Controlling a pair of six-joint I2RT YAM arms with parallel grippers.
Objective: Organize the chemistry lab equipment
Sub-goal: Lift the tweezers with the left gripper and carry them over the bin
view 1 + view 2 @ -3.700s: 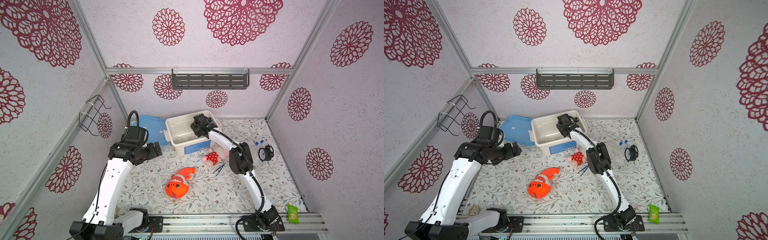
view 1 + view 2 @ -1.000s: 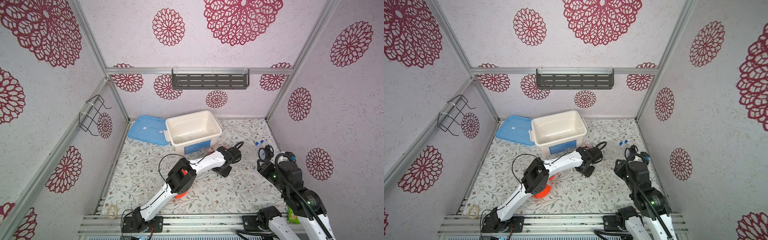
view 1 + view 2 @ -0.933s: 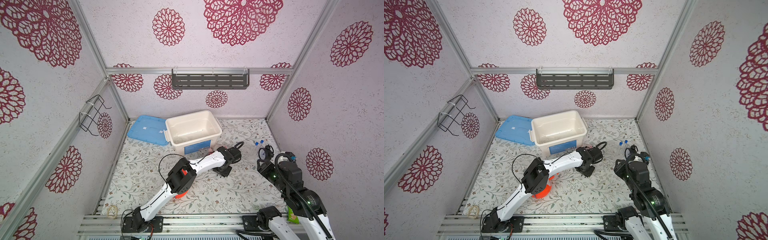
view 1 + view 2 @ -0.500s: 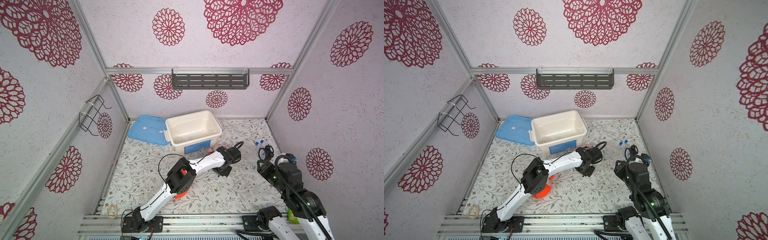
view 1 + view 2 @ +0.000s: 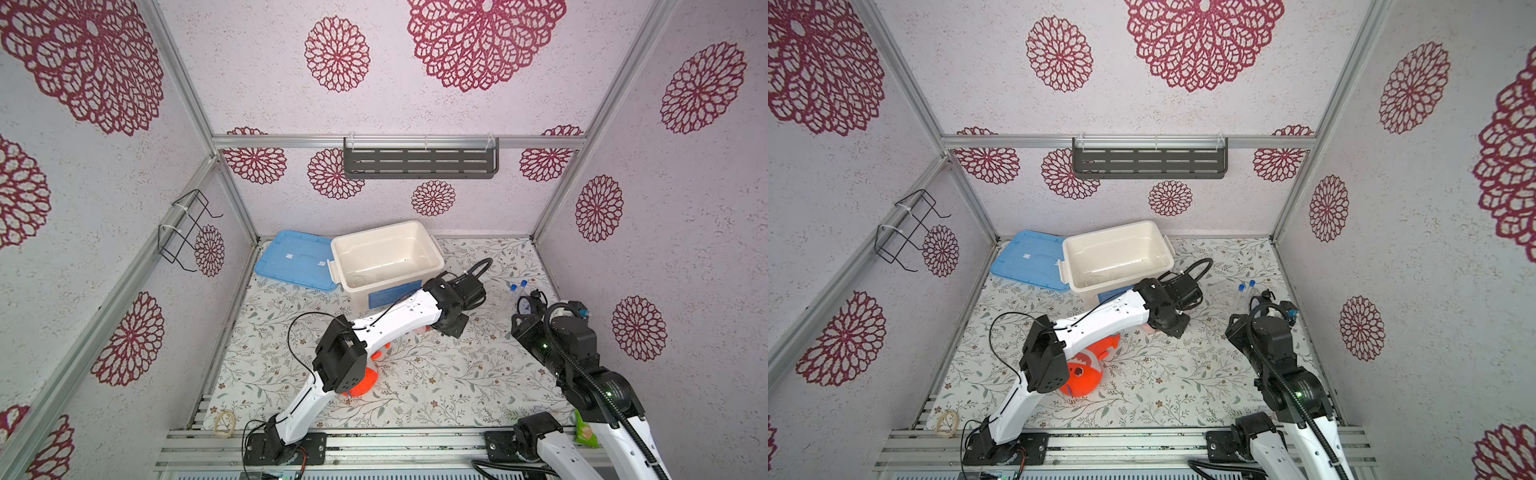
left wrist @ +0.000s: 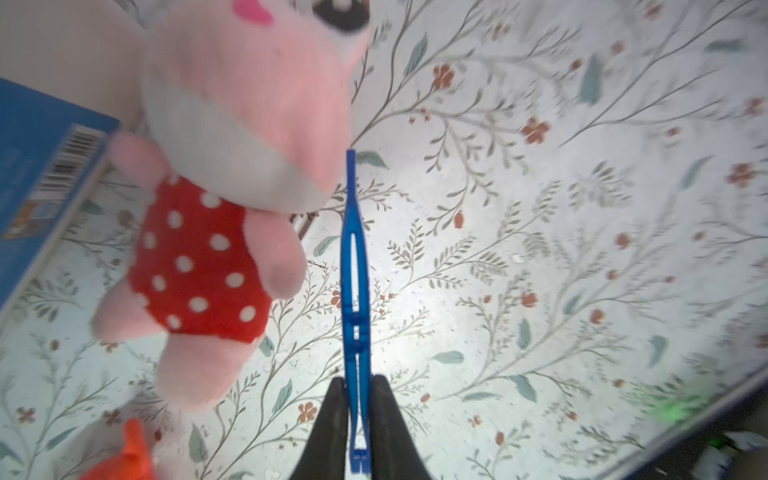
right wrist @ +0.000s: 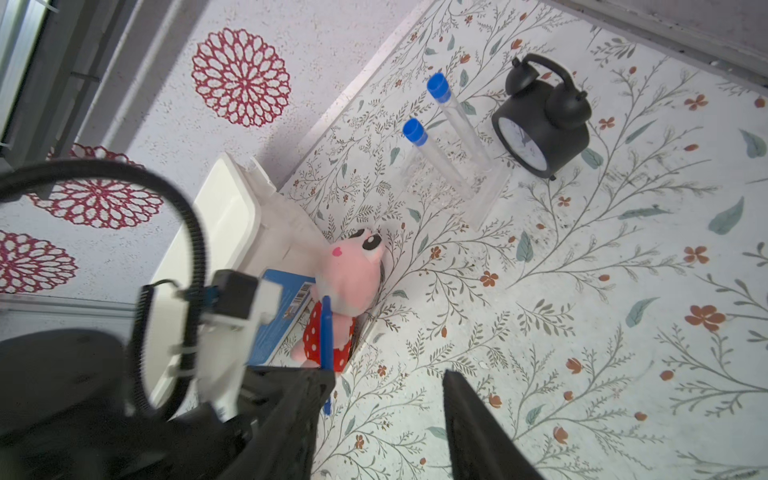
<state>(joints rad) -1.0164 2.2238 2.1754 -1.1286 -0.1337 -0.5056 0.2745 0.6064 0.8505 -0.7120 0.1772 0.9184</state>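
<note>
Right of the bin (image 5: 376,232), the outstretched left gripper (image 6: 357,384) pinches one dark blue tweezers (image 6: 355,291); two blue-capped tubes (image 7: 463,129) stand nearby; right gripper (image 7: 382,386) gapes, empty.

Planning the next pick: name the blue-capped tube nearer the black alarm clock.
The clock-side tube, next to the alarm clock; the bin-side tube stands beyond it, toward the white bin.

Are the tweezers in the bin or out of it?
Out. The left hand is shut on the tweezers, next to the doll, in front of the bin.
</note>
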